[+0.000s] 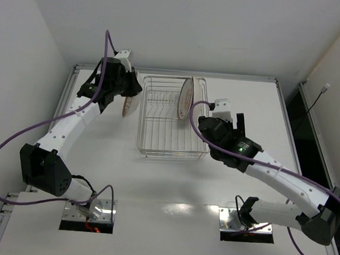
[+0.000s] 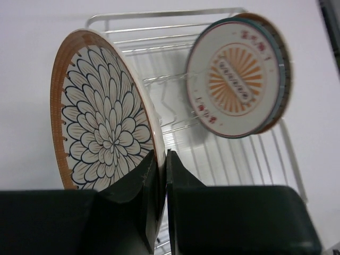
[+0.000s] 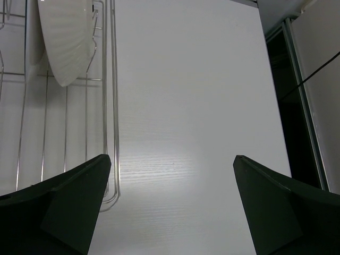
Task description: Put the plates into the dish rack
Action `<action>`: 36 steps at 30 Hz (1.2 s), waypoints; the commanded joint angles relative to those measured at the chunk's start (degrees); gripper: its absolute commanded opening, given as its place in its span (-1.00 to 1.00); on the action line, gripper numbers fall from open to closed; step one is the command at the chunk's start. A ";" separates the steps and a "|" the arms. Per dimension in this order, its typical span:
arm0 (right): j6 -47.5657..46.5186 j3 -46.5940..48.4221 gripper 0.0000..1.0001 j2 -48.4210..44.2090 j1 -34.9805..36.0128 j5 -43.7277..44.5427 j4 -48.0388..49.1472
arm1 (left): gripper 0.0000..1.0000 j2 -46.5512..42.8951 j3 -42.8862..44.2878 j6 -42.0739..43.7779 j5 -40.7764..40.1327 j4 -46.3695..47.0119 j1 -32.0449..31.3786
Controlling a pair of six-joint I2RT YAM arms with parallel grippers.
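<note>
The dish rack (image 1: 169, 140) (image 2: 159, 48) (image 3: 109, 106) is a silver wire basket in the middle of the table. A white plate with an orange medallion (image 1: 185, 97) (image 2: 236, 74) stands upright at its right end. Another rim shows just behind that plate. In the right wrist view its white underside (image 3: 66, 37) appears. My left gripper (image 1: 125, 98) (image 2: 162, 159) is shut on the lower rim of a small flower-patterned plate (image 1: 129, 105) (image 2: 101, 133). It holds this plate on edge above the table, just left of the rack. My right gripper (image 1: 224, 117) (image 3: 172, 157) is open and empty over bare table right of the rack.
The white table (image 1: 242, 185) has a raised metal edge along the back (image 1: 174, 73) and left side. A dark gap (image 1: 301, 122) (image 3: 297, 106) runs beyond the right edge. Purple cables (image 1: 18, 134) loop off both arms.
</note>
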 commanded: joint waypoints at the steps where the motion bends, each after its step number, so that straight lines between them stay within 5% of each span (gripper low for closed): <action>1: 1.50 -1.47 1.00 -1.97 0.21 0.09 1.26 | -1.00 -3.77 3.51 0.70 11.25 17.26 0.06; 16: 2.64 -5.16 1.00 -3.38 -0.41 -0.96 2.32 | -1.00 1.49 1.84 -14.13 22.34 39.24 0.06; 36: 3.17 -5.16 1.00 -4.96 -0.41 -0.96 1.26 | -1.00 14.69 -0.45 -23.64 12.86 50.59 -10.13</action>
